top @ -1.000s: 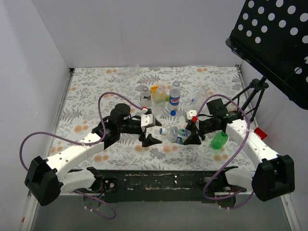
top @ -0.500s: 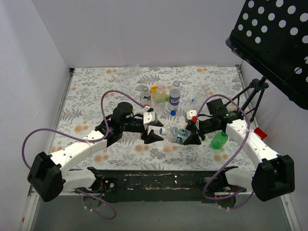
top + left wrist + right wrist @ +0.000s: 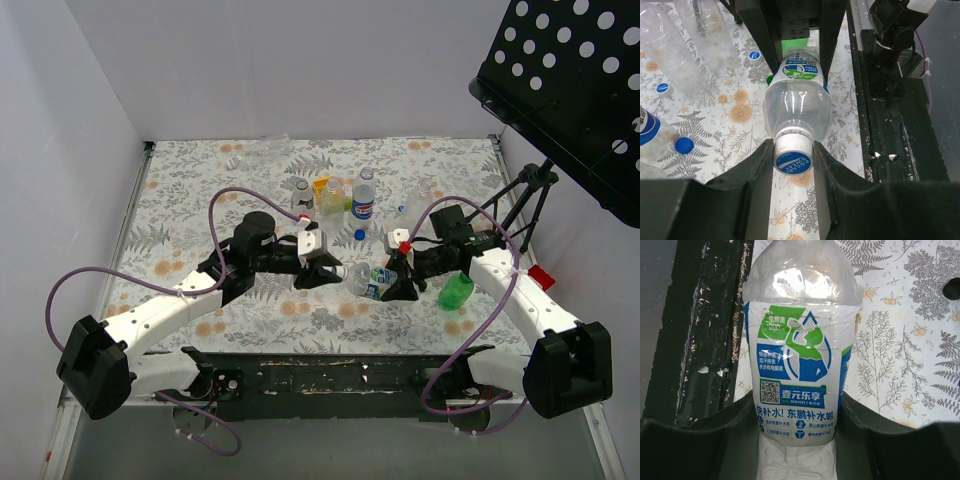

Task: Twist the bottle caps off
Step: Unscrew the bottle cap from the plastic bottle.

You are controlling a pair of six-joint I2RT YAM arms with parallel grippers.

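left gripper (image 3: 322, 270) pinched on white cap (image 3: 792, 160) | right gripper (image 3: 797, 440) clamping bottle (image 3: 797, 365) | cap not yet off | loose blue caps (image 3: 684, 145) nearby: some likely done | far bottles (image 3: 363, 195) probably left

Left arm (image 3: 170, 305) and right arm (image 3: 520, 295) stretched inward, grippers nose to nose.
Left gripper (image 3: 323, 272) pinched narrow on the bottle cap (image 3: 793, 161); right gripper (image 3: 796, 420) clamped wider round the bottle (image 3: 797, 365) (both held well above the table).

High rear view over table (image 3: 180, 190); close wrist views, opposite ends, one bottle (image 3: 797, 100)
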